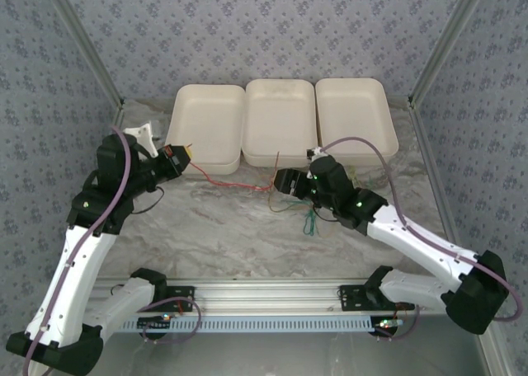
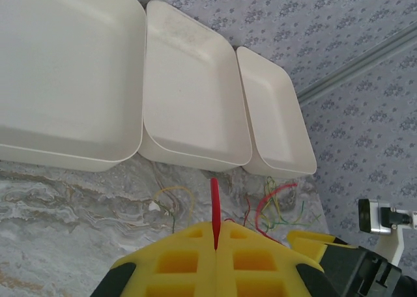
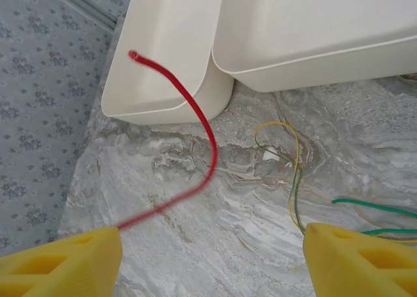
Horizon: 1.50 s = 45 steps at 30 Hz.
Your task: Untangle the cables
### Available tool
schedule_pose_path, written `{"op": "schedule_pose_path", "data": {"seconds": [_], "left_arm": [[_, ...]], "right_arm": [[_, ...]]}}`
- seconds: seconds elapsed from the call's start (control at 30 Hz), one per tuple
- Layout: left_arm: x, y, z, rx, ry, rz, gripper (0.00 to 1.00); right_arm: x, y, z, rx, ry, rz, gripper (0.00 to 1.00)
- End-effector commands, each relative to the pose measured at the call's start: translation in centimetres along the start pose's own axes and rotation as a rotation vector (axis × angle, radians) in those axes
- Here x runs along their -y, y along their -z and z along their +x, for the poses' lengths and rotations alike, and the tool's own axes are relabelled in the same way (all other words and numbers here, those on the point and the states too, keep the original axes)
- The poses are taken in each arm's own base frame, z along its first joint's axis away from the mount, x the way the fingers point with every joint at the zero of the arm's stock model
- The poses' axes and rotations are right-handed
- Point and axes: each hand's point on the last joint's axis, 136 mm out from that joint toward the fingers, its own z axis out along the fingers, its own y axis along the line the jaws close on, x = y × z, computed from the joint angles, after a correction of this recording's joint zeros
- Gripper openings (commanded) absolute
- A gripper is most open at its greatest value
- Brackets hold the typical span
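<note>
Smooth grey marbled counter (image 1: 247, 236); three shallow white trays (image 1: 280, 120) with rounded corners sit side by side along its far edge. The left gripper (image 2: 216, 237), yellow fingers with square recesses, is clamped on a thin red cable (image 2: 215, 202) that sticks up between them. The right gripper (image 3: 214, 235) is spread wide with nothing between its fingers. The other cables (image 3: 290, 160), hair-thin yellow, olive and green loops, lie tangled mid-counter, just in front of the middle and right trays.
</note>
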Motion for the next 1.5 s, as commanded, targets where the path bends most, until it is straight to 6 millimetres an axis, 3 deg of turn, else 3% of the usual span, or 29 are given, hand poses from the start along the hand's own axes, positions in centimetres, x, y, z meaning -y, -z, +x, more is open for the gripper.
{"op": "schedule_pose_path", "data": {"seconds": [0.0,0.37,0.67,0.87,1.0,1.47], "left_arm": [[0.5,0.2,0.2,-0.002,-0.002,0.032,0.00],[0.5,0.6,0.7,-0.007,0.004,0.042,0.00],[-0.5,0.2,0.9,-0.009,0.008,0.003,0.00],[-0.2,0.0,1.1,-0.014,0.017,0.022,0.00],[-0.3,0.0,1.2,-0.018,0.016,0.018,0.00],[-0.3,0.3,1.3,-0.020,0.015,0.017,0.00]], "right_arm": [[-2.2,0.1,-2.0,0.058,0.042,-0.049,0.76],[-1.1,-0.9,-3.4,0.074,0.014,-0.026,0.73],[-0.4,2.3,-3.5,0.098,-0.017,-0.034,0.72],[0.1,1.6,-2.7,0.085,-0.024,-0.032,0.75],[-0.9,1.1,-3.4,0.080,-0.015,-0.044,0.76],[-2.0,-3.6,-2.9,0.022,-0.008,-0.038,0.71]]}}
